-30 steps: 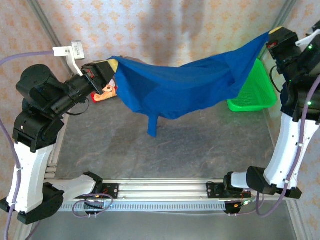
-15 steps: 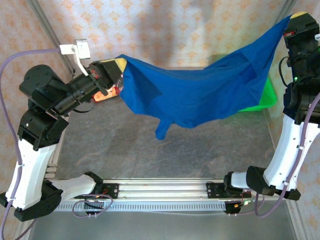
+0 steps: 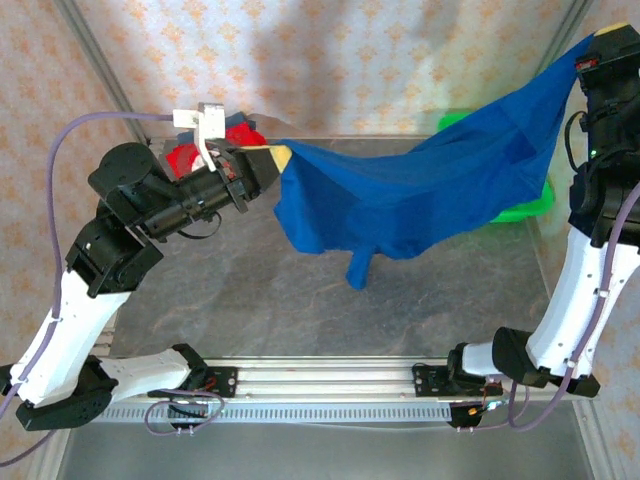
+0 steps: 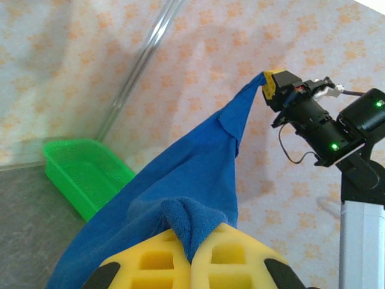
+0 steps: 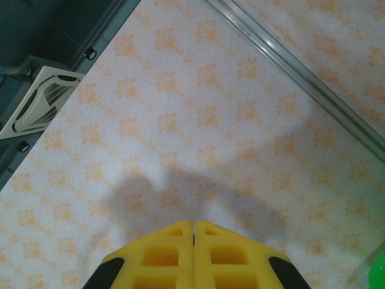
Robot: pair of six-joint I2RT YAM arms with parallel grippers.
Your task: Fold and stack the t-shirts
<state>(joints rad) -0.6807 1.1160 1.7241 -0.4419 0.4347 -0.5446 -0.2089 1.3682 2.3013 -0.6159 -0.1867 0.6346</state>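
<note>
A: So, where is the blue t-shirt (image 3: 420, 195) now?

B: Up in the air, over the bench (image 3: 250, 290). It hangs like a hammock. A red t-shirt (image 3: 183, 158) sits at the far left, behind the left arm. Next to it, the left end effector (image 3: 280, 156) is pinched tight on one corner. Its yellow pads bite a bunched bit of blue cloth.

A: And in the middle?

B: The cloth droops, and one sleeve (image 3: 360, 268) dangles down. It does not touch the bench. Further right, the shirt hides part of the green basket (image 3: 525, 210).

A: And at the far right?

B: The right end effector (image 3: 600, 38) is way up high, clamped on the other corner.

A: Will the shirt be hard to handle?

B: I think it is light and very floppy. It sinks wherever nothing holds it. Holding two corners, well apart, looks best for laying it flat. A thin pinch might slip.

A: What changed since a second ago?

B: The left end effector went right, so the whole shirt and its sleeve slid right too. The right end effector rose. More of the red one shows now.
</note>
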